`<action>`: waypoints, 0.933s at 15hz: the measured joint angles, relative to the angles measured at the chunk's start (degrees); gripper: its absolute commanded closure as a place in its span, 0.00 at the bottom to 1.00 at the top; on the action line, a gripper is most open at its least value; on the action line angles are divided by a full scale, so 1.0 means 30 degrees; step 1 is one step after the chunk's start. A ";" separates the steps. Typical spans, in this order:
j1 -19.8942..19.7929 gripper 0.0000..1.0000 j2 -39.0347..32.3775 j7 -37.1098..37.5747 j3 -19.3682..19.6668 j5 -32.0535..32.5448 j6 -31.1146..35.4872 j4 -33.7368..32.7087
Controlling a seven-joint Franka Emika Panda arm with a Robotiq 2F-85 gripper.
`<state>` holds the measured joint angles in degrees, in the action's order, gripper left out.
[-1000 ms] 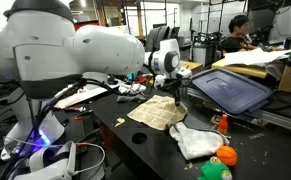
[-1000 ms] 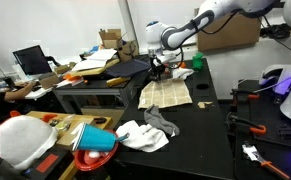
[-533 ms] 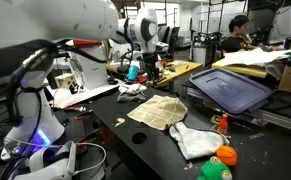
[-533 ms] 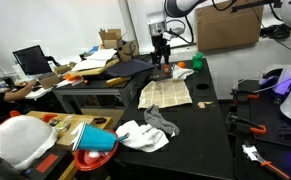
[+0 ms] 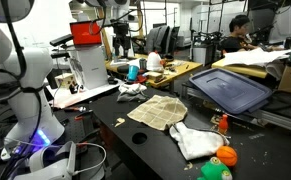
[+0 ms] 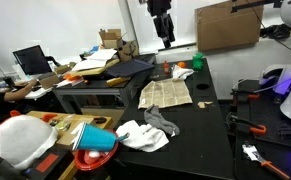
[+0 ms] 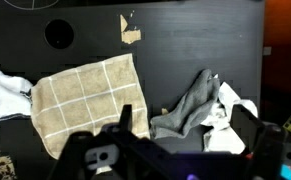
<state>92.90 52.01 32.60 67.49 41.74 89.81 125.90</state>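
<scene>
Tan checked cloth (image 7: 90, 100) lies flat at centre left of the wrist view, beside a crumpled grey rag (image 7: 193, 102). It looks light and limp, so pinch it at a corner. Your gripper (image 6: 167, 40) hangs high above, spread and empty.

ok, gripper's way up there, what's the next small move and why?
Probably keep drawing back toward the base, staying high. The gripper hangs open and empty high above the table, touching nothing. The wrist view shows the grey rag almost beneath it, with the tan cloth beside.
</scene>
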 measured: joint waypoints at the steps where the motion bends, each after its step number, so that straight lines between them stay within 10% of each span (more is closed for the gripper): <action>1: -0.0388 0.00 -0.0939 -0.0524 -0.0572 -0.1128 -0.0012 0.0002; 6: -0.5227 0.00 -0.5956 -0.2931 -0.4842 -0.6164 -0.0030 0.0179; 14: -1.7323 0.00 -0.9382 -0.2906 -1.6271 -0.9706 -0.1091 0.0873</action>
<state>40.93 23.87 23.88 18.68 12.62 86.54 128.51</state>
